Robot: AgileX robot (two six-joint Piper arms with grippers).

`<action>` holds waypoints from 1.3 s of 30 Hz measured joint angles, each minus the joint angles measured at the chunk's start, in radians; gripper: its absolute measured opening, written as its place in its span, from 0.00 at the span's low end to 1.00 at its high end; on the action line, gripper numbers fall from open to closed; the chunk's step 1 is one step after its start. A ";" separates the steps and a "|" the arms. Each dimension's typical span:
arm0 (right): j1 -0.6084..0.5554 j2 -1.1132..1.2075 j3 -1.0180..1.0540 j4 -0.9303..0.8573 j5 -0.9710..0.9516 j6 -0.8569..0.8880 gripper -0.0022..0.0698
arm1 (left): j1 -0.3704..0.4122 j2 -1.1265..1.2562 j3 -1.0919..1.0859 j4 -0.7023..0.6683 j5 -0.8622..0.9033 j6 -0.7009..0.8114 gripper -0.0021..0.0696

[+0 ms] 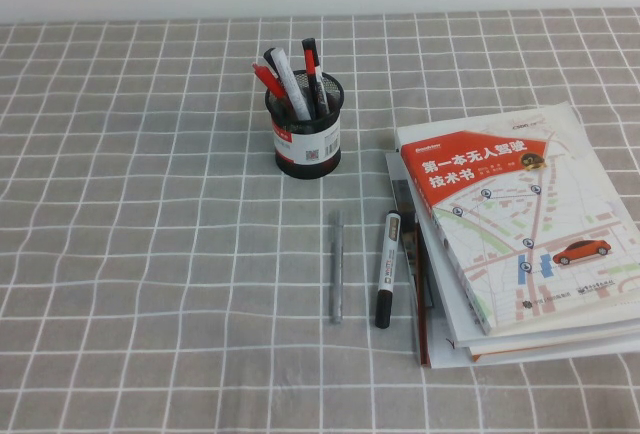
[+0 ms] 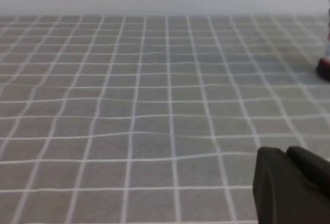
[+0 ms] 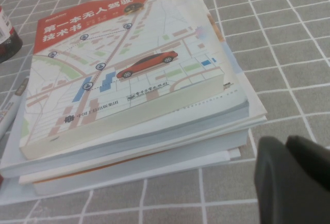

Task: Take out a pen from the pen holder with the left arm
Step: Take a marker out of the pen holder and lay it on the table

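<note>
left pincer [image 2: 289,157] shut, empty, low over bare worktop [image 2: 154,105]; pen holder [image 1: 304,129] sits mid-worktop, pens [image 1: 296,79] near-upright, probably ahead and to its right, so come down along the pen axis; right pincer [image 3: 287,146] sits beside the book stack [image 3: 129,79].

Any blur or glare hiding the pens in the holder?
High view: even light, no glare, pen holder and pens sharp. Left wrist view: soft, holder only clips the frame edge, left tool a dark blur close up. Right wrist view: book readable, right tool blurred.
</note>
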 joint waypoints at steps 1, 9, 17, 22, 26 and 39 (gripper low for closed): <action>0.000 0.000 0.000 0.000 0.000 0.000 0.01 | 0.012 -0.015 0.000 0.002 0.023 0.048 0.03; 0.000 0.000 0.000 0.000 0.000 0.000 0.01 | 0.066 -0.119 0.000 0.008 0.221 0.086 0.03; 0.000 0.000 0.000 0.000 0.000 0.000 0.01 | 0.069 -0.120 0.000 0.011 0.239 0.084 0.03; 0.000 0.000 0.000 0.000 0.000 0.000 0.01 | 0.069 -0.122 0.002 0.011 0.240 0.084 0.03; 0.000 0.000 0.000 0.000 0.000 0.000 0.01 | 0.069 -0.122 0.002 0.011 0.240 0.084 0.03; 0.000 0.000 0.000 0.000 0.000 0.000 0.01 | 0.069 -0.122 0.002 0.113 0.240 0.084 0.03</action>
